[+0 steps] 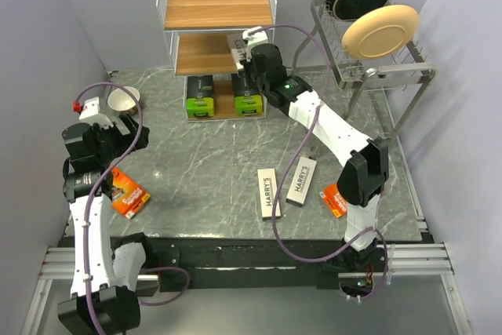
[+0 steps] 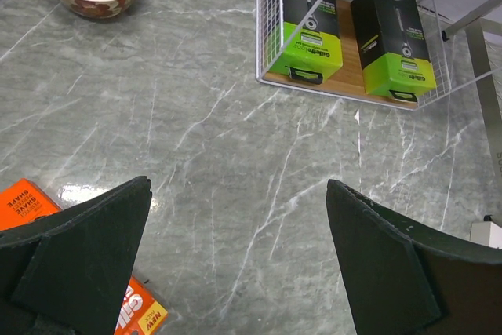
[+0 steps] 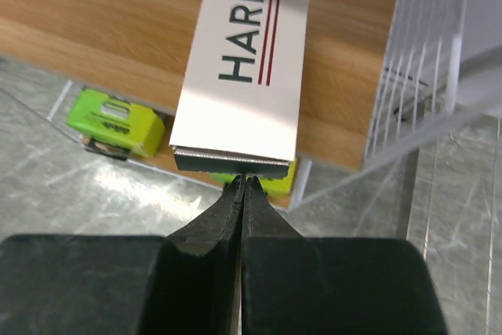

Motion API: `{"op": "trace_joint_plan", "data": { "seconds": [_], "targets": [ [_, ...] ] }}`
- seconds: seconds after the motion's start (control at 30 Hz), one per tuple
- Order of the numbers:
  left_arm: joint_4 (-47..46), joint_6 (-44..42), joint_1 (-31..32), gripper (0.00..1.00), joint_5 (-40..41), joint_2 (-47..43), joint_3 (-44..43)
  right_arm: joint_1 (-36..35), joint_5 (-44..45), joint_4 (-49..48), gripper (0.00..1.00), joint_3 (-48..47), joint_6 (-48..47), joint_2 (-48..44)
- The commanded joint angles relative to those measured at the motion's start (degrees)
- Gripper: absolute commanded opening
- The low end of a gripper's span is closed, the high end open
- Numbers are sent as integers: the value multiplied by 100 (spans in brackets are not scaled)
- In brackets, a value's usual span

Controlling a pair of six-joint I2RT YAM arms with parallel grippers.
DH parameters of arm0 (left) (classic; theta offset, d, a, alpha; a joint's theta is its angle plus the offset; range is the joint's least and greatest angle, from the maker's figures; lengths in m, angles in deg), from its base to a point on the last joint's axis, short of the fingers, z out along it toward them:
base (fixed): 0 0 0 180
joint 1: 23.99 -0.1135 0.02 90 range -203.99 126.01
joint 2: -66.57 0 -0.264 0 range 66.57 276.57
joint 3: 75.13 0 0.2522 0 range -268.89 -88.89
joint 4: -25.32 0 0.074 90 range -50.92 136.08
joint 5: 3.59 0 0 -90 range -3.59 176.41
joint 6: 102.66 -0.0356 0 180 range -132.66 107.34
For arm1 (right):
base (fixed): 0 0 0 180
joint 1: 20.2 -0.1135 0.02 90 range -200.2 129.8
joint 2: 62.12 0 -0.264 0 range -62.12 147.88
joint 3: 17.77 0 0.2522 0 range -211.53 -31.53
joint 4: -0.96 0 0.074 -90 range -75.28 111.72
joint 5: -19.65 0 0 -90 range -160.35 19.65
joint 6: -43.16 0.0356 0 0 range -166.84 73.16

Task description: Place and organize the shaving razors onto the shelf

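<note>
- Nudging looks like the job of your right pincer (image 3: 243,183): its fingers are shut together with nothing between them, tips at the near end of the white box (image 3: 247,60).
- That white box lies flat on the middle board of the shelf (image 1: 204,7), at 12 o'clock on the table (image 1: 204,154). Its near end sticks out past the board's edge, so closed tips suit a push inward.
- Black-and-green boxes (image 1: 200,98), two of them, sit side by side on the bottom board.
- Your left pincer (image 2: 239,190) is spread wide and empty over bare table, with an orange pack (image 2: 23,203) at its 8 o'clock. Probably waiting.
- Left to place: two more white boxes (image 1: 269,192) at 5 o'clock and a second orange pack (image 1: 335,200) by the right arm.
- Bowl (image 1: 124,100) at 9 o'clock and dish rack (image 1: 376,68) at 2 o'clock are both out of the way. The shelf's wire side is close on the box's right, so watch it.
</note>
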Motion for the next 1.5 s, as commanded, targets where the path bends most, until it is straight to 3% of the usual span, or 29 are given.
{"op": "trace_joint_plan", "data": {
  "seconds": [0.0, 0.43, 0.47, 0.5, 0.6, 0.7, 0.8, 0.93, 1.13, 1.2, 1.37, 1.47],
  "targets": [
    [-233, 53, -52, 98, -150, 17, 7, 8, -186, -112, 0, -500, 212, 171],
    [-199, 106, 52, 97, -518, 26, -11, -9, -161, -24, 1, -327, 273, -47],
    [-181, 106, 193, 98, -554, 34, -20, -9, -116, -15, 4, -142, 299, -405],
    [-163, 71, 359, 98, -606, 43, -20, -1, -99, 37, 22, 86, 317, -626],
    [-23, -43, 1080, 99, -598, 122, 24, 0, -247, 282, 54, 1307, 492, -1645],
    [-31, -122, 1984, 100, -590, 333, 138, 0, -660, 538, 66, 2678, 694, -2578],
    [-93, 192, 2820, 99, -476, 807, 139, 70, -380, 644, 74, 3734, 1098, -3185],
    [-84, 747, 4162, 99, 24, 1519, -11, 359, -433, 469, 75, 4377, 1205, -3678],
    [-426, 1906, 6184, 100, 536, 2888, -493, 1308, -520, 134, 76, 4448, 1099, -3775],
    [-366, 2048, 6564, 99, 763, 3171, -634, 1641, -608, 73, 76, 4439, 1134, -3819],
    [-338, 2198, 6654, 99, 615, 4050, -732, 2082, -757, 143, 77, 4632, 1222, -4223],
    [-418, 2145, 7014, 99, 904, 4279, -855, 2311, -889, 169, 77, 4939, 1336, -4539]
  ]
}}
